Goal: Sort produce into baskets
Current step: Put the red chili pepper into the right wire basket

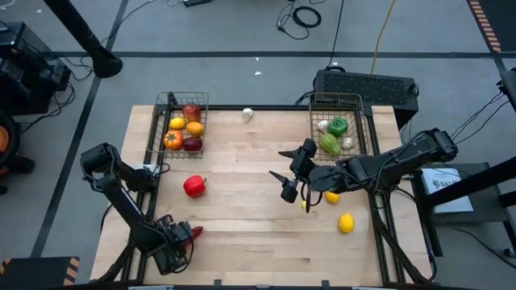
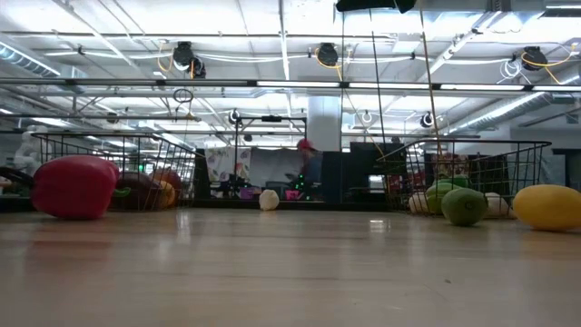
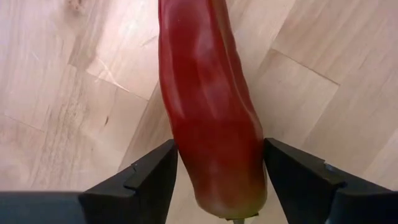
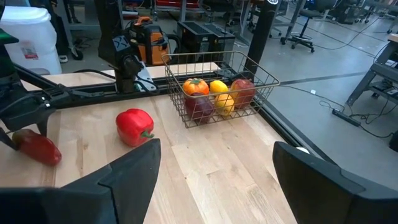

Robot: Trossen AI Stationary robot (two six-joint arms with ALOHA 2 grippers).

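Observation:
A long dark-red chili pepper (image 3: pixel 211 124) lies on the wooden table near its front left corner (image 1: pixel 194 232). My left gripper (image 1: pixel 179 239) stands over it, with its fingers closing on it. My right gripper (image 1: pixel 280 165) is open and empty above the middle of the table, right of centre; its fingers show in its own wrist view (image 4: pixel 214 180). A red bell pepper (image 1: pixel 194 186) and a white garlic (image 1: pixel 247 114) lie loose on the table. Three lemons (image 1: pixel 346 223) (image 1: pixel 330 196) lie under and near the right arm. My left gripper has the chili pepper between its two fingers, near one end (image 3: pixel 217 186). One finger (image 3: pixel 155 180) is on each long side, so the fingers lie across the pepper. They come from above, pointing down. In the right wrist view the pepper (image 4: pixel 37 148) appears to rest on the table.
The left wire basket (image 1: pixel 161 121) at the far left holds an apple, oranges and a lemon. The right wire basket (image 1: pixel 359 121) at the far right holds green peppers and garlic. A black box (image 1: pixel 367 84) stands behind the right basket.

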